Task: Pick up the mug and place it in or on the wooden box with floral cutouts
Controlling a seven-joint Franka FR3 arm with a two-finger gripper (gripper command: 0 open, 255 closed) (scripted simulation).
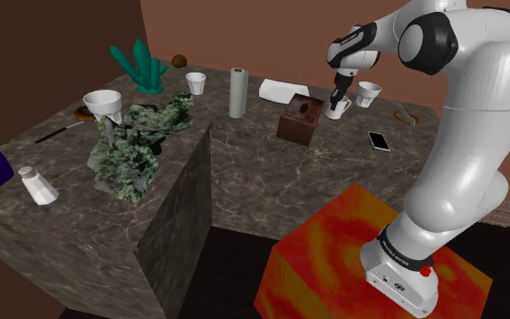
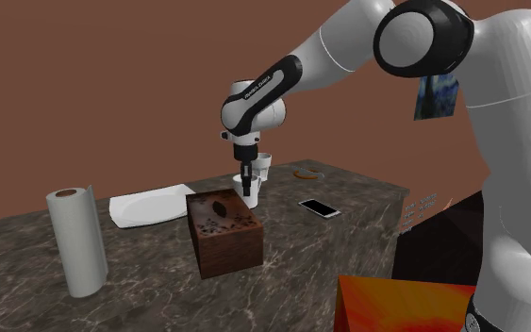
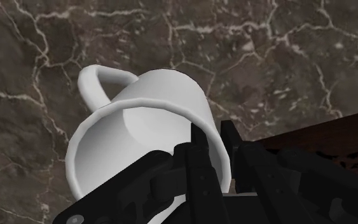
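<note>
White mug (image 3: 147,121) is clamped at the rim by the black jaws, one finger (image 3: 199,159) inside and one outside, mug tilted. It hangs just beside the dark wooden box (image 2: 225,240), which hides the mug's base in the second exterior view. Can't tell if it touches the marble desk (image 1: 271,181). Wrist view cuts the box to a corner.

Smooth mug (image 3: 161,105), veined stone counter (image 3: 266,51)

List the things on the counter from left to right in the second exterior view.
Left to right: paper towel roll → white plate → brown box with cutouts → phone. The held mug overlaps the box, so it is omitted.
</note>
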